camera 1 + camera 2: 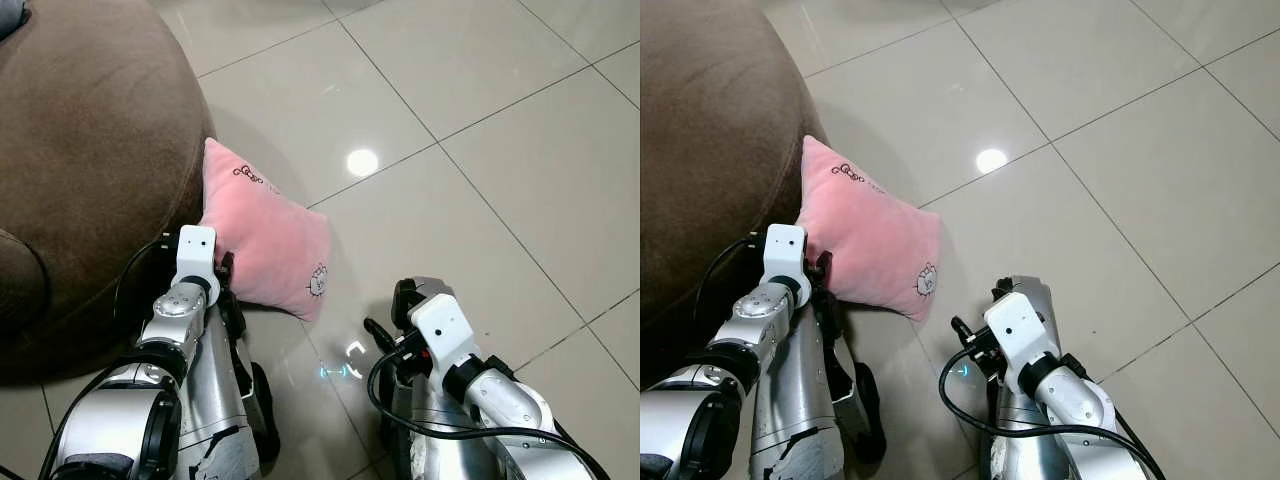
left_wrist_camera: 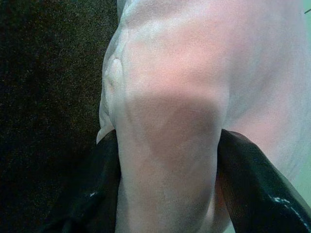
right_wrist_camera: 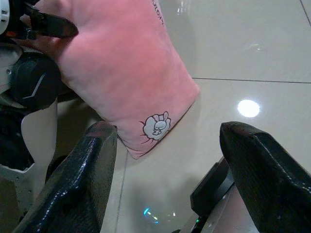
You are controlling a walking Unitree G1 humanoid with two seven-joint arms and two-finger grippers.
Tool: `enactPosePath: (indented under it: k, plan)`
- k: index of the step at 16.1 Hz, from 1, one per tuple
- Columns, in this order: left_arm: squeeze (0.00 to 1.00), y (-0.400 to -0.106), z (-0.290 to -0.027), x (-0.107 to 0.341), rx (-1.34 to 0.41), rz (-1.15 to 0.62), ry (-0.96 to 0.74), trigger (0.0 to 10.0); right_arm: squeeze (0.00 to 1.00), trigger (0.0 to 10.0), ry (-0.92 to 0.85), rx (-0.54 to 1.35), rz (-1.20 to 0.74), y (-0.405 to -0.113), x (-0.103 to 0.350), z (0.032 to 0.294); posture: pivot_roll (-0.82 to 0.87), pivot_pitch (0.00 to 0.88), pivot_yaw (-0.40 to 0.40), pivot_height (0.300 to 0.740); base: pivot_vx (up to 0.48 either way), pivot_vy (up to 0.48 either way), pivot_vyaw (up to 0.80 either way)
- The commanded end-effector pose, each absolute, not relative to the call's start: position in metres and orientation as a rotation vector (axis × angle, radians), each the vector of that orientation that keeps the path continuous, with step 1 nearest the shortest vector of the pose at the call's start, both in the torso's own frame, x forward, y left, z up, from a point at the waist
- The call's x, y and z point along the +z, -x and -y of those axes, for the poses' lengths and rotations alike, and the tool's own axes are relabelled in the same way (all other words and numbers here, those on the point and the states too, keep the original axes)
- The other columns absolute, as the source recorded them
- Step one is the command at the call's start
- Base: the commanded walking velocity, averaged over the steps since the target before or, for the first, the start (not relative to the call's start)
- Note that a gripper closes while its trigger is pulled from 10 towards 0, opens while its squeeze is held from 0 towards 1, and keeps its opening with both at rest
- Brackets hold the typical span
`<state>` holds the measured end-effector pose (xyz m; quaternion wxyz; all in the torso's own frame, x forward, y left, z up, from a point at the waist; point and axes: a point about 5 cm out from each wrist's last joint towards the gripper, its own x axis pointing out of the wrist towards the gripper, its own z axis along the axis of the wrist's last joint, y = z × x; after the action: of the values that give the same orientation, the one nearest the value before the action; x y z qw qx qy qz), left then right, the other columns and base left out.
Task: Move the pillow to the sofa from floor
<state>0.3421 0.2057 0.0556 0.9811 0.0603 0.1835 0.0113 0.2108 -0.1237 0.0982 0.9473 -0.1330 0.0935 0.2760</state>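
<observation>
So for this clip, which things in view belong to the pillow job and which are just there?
Part of the job:
- soft pink square pillow with a bunny patch, on the floor against the sofa
- rounded brown fabric sofa
- left end effector, shut on the pillow's edge
- right end effector, open, near the pillow

Just there:
- glossy pale tiled floor

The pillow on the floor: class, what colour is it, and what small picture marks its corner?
Pink pillow, with a small white bunny patch; clearest in the right wrist view.
</observation>
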Motion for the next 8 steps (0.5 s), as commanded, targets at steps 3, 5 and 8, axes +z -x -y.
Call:
enactPosePath:
  k: [3, 5, 8]
  plan:
    - [0.00, -0.3337, -0.2082, 0.0439, 0.021, -0.414, -0.101, 0.0, 0.00, 10.0, 0.257, 0.579, -0.210, -0.2039, 0.0948, 0.1211, -0.10, 0.359, 0.054, 0.465, 0.000, 0.000, 0.00]
    - [0.00, -0.3342, -0.2067, 0.0442, 0.011, -0.413, -0.098, 0.0, 0.00, 10.0, 0.258, 0.578, -0.213, -0.2038, 0.0938, 0.1211, -0.10, 0.360, 0.055, 0.465, 0.000, 0.000, 0.00]
    - [0.00, -0.3346, -0.2057, 0.0444, 0.008, -0.414, -0.095, 0.0, 0.00, 10.0, 0.256, 0.576, -0.214, -0.2037, 0.0930, 0.1212, -0.10, 0.360, 0.054, 0.465, 0.000, 0.000, 0.00]
